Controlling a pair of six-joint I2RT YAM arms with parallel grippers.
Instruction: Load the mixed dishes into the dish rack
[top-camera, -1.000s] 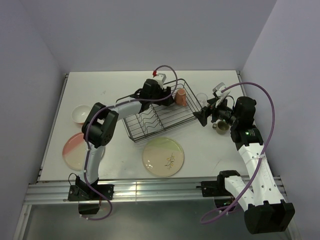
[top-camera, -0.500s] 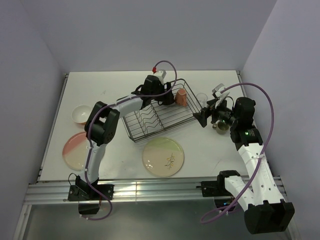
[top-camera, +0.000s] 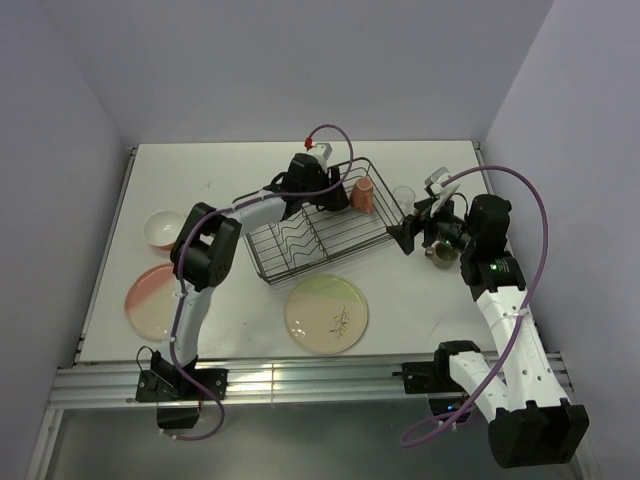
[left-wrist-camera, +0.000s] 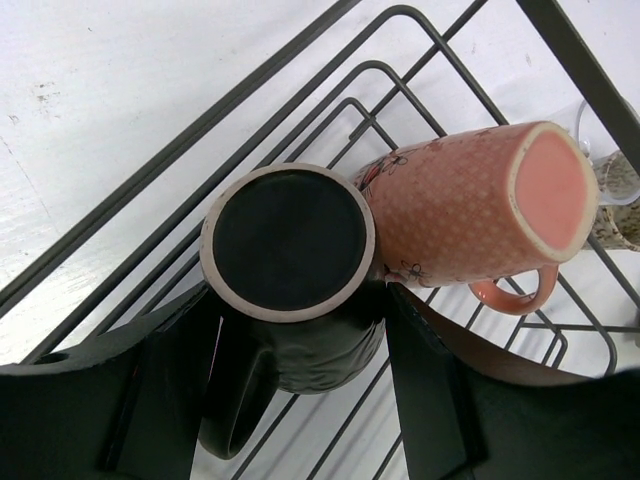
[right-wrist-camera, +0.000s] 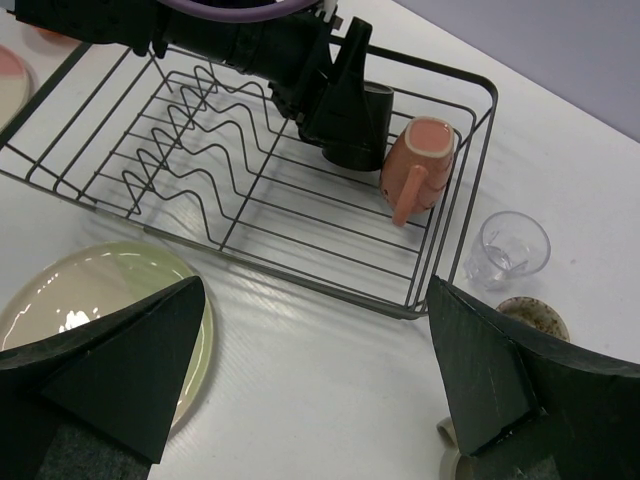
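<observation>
The dish rack (top-camera: 325, 259) is a black wire basket at the table's middle. My left gripper (top-camera: 335, 198) reaches into its right end and is shut on a dark brown mug (left-wrist-camera: 290, 240), which is bottom-up on the wires (left-wrist-camera: 180, 150). A pink mug (top-camera: 361, 194) lies tipped beside it in the rack's right corner, touching it (left-wrist-camera: 460, 205). My right gripper (top-camera: 410, 232) is open and empty, hovering just right of the rack (right-wrist-camera: 300, 277). A clear glass (top-camera: 403, 197) and an olive speckled mug (top-camera: 440, 254) stand on the table by it.
A green-tinted plate (top-camera: 326, 314) lies in front of the rack. A pink-tinted plate (top-camera: 150, 300) and a small white bowl (top-camera: 162, 228) sit at the left side. The rack's wavy dividers (right-wrist-camera: 190, 140) hold nothing.
My left arm has shifted slightly toward the back with the brown mug in the rack, uncovering more of the pink-tinted plate. The right arm has hardly moved.
</observation>
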